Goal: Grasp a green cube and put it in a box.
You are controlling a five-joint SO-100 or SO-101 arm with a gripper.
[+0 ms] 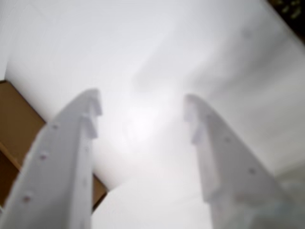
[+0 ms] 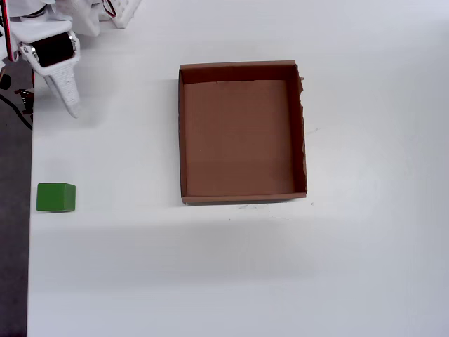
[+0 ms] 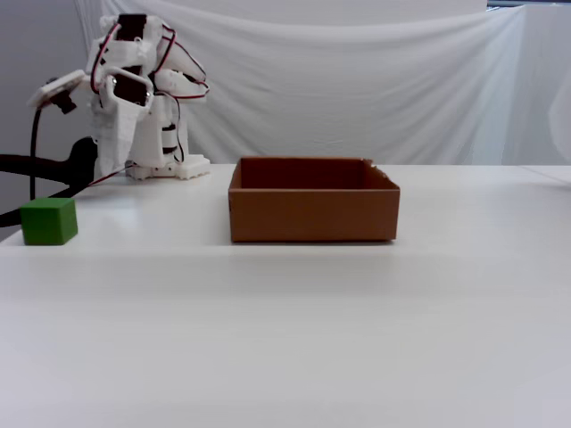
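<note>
The green cube [image 2: 56, 197] sits on the white table near its left edge in the overhead view; it also shows at the far left of the fixed view [image 3: 48, 221]. The brown cardboard box [image 2: 181, 133] lies empty mid-table, also seen in the fixed view [image 3: 312, 214]; one corner of it shows in the wrist view [image 1: 14, 124]. My gripper [image 1: 143, 107] is open and empty, its white fingers well apart. In the overhead view my gripper [image 2: 70, 104] hangs at the top left, well above the cube in the picture and left of the box.
The arm's base [image 3: 143, 134] with red wires stands at the table's back left. A dark strip [image 2: 14, 210] runs beyond the table's left edge, close to the cube. A white cloth [image 3: 357, 80] hangs behind.
</note>
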